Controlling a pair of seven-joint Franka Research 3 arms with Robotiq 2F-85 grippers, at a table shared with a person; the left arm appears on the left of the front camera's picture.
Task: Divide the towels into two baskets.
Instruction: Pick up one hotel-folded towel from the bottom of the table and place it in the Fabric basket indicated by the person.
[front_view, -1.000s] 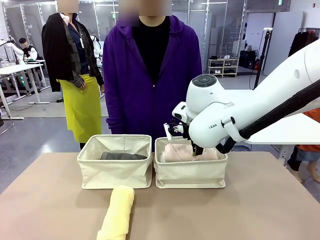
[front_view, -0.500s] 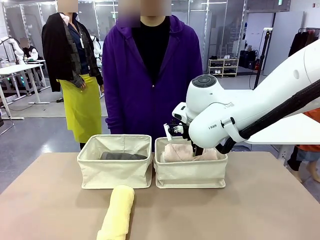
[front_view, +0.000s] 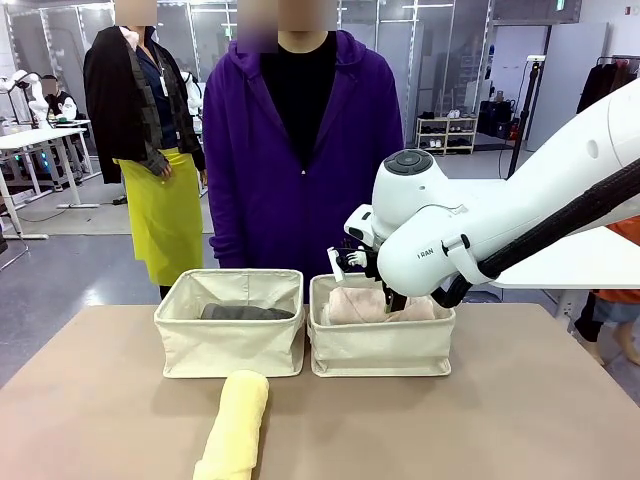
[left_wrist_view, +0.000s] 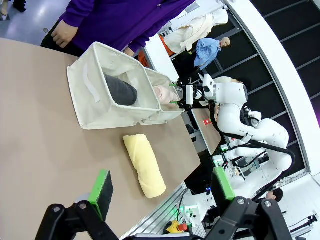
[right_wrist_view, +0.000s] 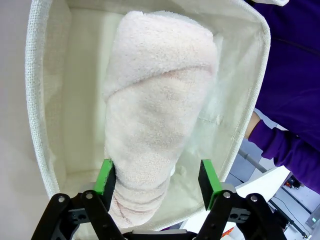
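The cream-beige towel (right_wrist_view: 157, 100) is a thick terry roll with a nubbly, looped pile and a faint pinkish cast. One fold wraps slantwise across its upper end. It lies lengthwise in the right basket (right_wrist_view: 35, 100), a soft-sided rectangular bin of coarse cream canvas with a thick rolled rim. A paler patch shows beside the roll against the far wall, but what it is cannot be told.

The right gripper (right_wrist_view: 156, 172) reaches down into this basket with its jaws apart, straddling the near end of the roll. One green pad (right_wrist_view: 105, 177) sits right against the towel's side and the other stands clear of it, so nothing is clamped.

In the front view the left basket (front_view: 230, 350), identical in cloth and shape, stands just beside the right one, their walls almost touching. The dark grey towel (front_view: 245, 312) lies low across it, a flatter, matte roll.

The pale yellow towel (front_view: 235, 425) lies on the bare table (front_view: 500, 420) in front of the left basket, near it but apart. It is a plump, fuzzy cylinder pointing towards the robot's side. The table top is smooth, matte and light brown.

The left gripper (left_wrist_view: 161, 180) hangs above the table with its green-padded fingers wide apart and nothing between them. A person (front_view: 300, 150) in a purple hooded top stands behind the baskets.
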